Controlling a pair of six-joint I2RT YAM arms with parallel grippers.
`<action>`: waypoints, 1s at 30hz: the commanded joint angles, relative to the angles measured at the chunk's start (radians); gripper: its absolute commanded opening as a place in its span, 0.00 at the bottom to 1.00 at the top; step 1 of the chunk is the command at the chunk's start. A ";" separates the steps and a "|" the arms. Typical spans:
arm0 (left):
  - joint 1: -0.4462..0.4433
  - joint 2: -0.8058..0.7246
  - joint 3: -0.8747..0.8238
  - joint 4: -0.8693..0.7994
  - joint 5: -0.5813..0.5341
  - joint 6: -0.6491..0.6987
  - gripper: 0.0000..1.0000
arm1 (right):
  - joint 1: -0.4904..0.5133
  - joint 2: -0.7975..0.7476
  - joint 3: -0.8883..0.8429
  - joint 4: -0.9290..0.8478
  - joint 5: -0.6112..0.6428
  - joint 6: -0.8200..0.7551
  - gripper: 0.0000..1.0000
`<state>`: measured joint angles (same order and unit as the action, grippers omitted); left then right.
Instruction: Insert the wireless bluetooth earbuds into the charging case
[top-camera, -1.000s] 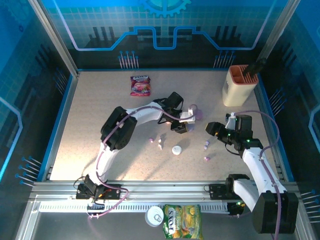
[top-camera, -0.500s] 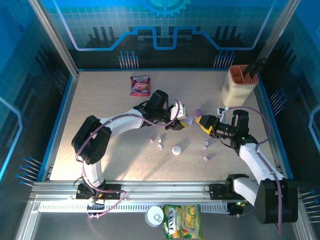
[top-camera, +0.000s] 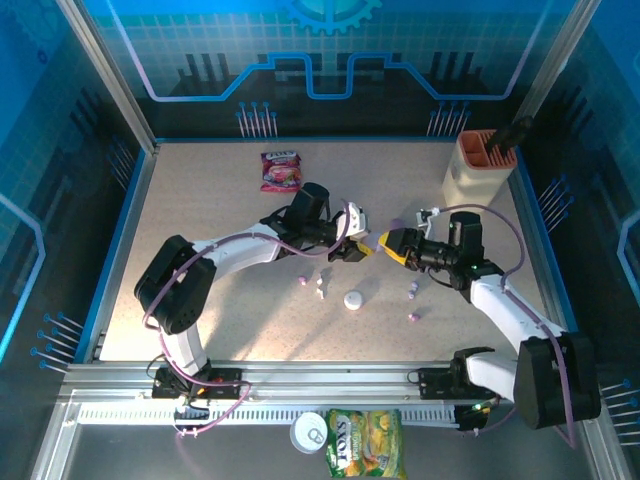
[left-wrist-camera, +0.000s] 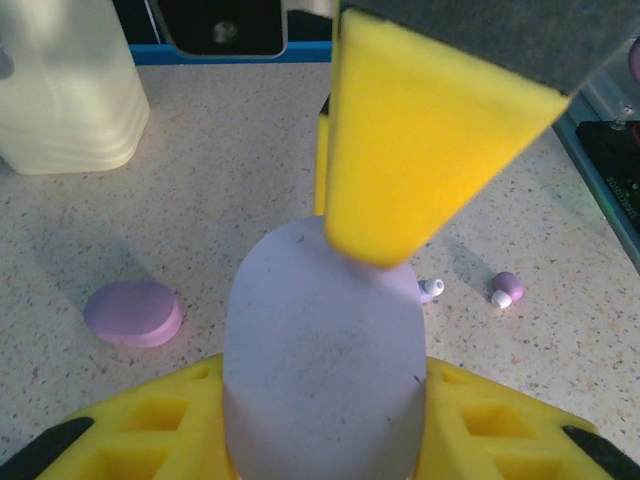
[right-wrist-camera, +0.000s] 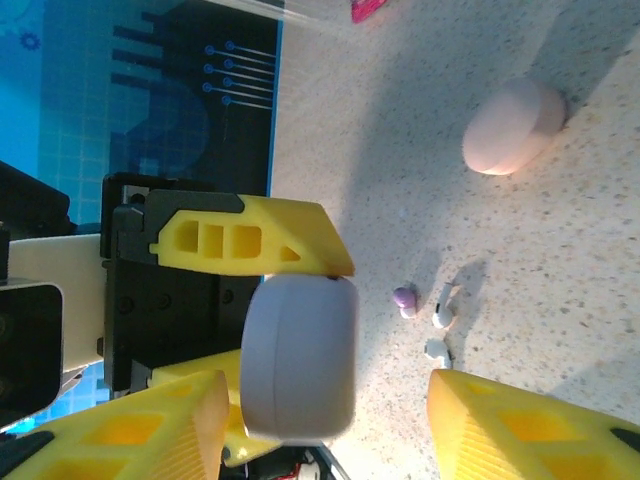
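Note:
A lavender pebble-shaped charging case (left-wrist-camera: 320, 330) is held off the table, and my left gripper (left-wrist-camera: 325, 385) is shut on it by its sides. In the top view the left gripper (top-camera: 360, 247) and right gripper (top-camera: 393, 242) meet at the table's middle. My right gripper (right-wrist-camera: 328, 400) is open around the case (right-wrist-camera: 300, 355): one of its fingers (left-wrist-camera: 415, 140) touches the case's top, the other stands well apart. Tiny earbuds lie on the table: a purple one (top-camera: 302, 280), a white one (top-camera: 320, 286), and two more (top-camera: 411, 291) (top-camera: 413, 317).
A white round case (top-camera: 353, 299) lies near the earbuds. A pinkish-purple case (left-wrist-camera: 132, 312) rests on the table beyond the held one. A cream holder (top-camera: 478, 170) stands at the back right and a pink snack packet (top-camera: 280, 170) at the back.
My right gripper has moved left to the held case and its jaws have narrowed. The left arm swung its elbow left, keeping the case in its grip.

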<state>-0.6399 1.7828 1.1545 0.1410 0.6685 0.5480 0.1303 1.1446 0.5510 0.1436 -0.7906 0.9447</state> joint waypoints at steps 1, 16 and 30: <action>-0.005 -0.033 -0.009 0.029 0.048 -0.006 0.39 | 0.023 0.012 0.035 0.034 -0.011 0.001 0.57; -0.003 -0.033 -0.022 0.029 0.036 0.008 0.40 | 0.034 0.036 0.058 0.011 0.000 -0.012 0.26; 0.056 -0.117 -0.283 0.633 0.017 -0.344 0.92 | 0.032 -0.023 0.066 0.063 -0.059 0.121 0.16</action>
<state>-0.5972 1.7103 0.9157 0.5121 0.6697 0.3439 0.1562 1.1530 0.5846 0.1551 -0.8028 1.0000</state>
